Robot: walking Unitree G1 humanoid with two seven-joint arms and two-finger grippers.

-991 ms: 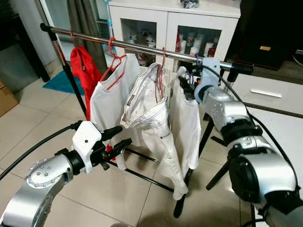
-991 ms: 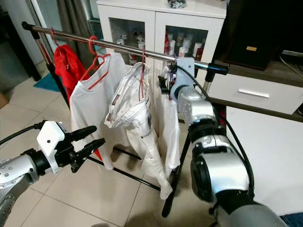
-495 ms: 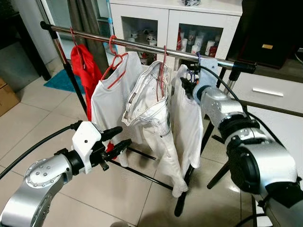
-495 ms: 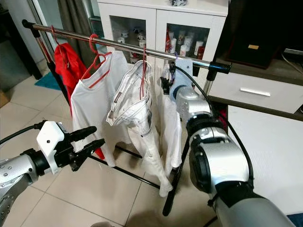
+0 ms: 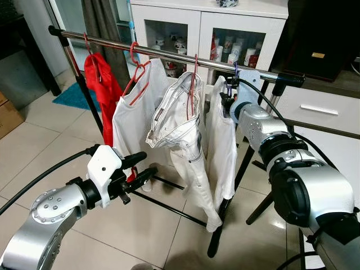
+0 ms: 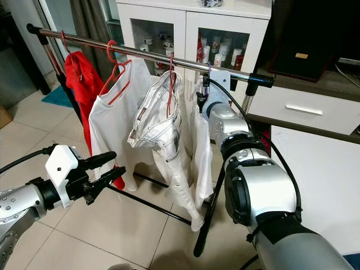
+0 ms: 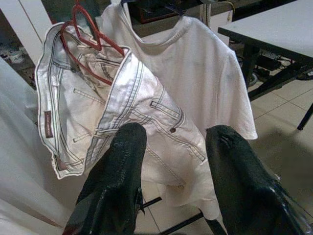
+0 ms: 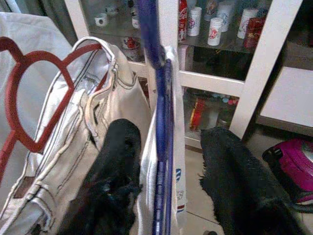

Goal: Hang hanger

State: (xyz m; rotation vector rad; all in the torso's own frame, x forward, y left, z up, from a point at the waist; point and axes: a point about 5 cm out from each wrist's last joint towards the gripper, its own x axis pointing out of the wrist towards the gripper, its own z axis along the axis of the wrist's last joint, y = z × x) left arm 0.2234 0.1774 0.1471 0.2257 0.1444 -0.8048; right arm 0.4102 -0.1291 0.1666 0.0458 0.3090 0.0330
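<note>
A steel clothes rail (image 5: 169,56) crosses the view at chest height. A blue hanger (image 8: 164,122) hangs by its hook (image 5: 235,71) near the rail's right end and carries a white T-shirt (image 5: 222,140). My right gripper (image 5: 228,104) is up at the hanger's neck, open, with one finger on each side of the blue bar. White jeans (image 5: 180,118) on a red hanger hang just to the left, then a white shirt (image 5: 135,118) and a red garment (image 5: 101,84). My left gripper (image 5: 147,163) is open and holds nothing, low in front of the white shirt.
The rack's black legs and floor bar (image 5: 214,242) stand on the tiled floor. Behind the rail is a white glass-door cabinet (image 5: 208,34). A grey table (image 5: 337,146) and a drawer unit (image 5: 320,107) lie to the right, and a cardboard box (image 5: 8,115) to the far left.
The white T-shirt on the blue hanger has turned more edge-on and looks narrower. My right gripper has shifted slightly by the hanger's neck. The left arm has barely moved.
</note>
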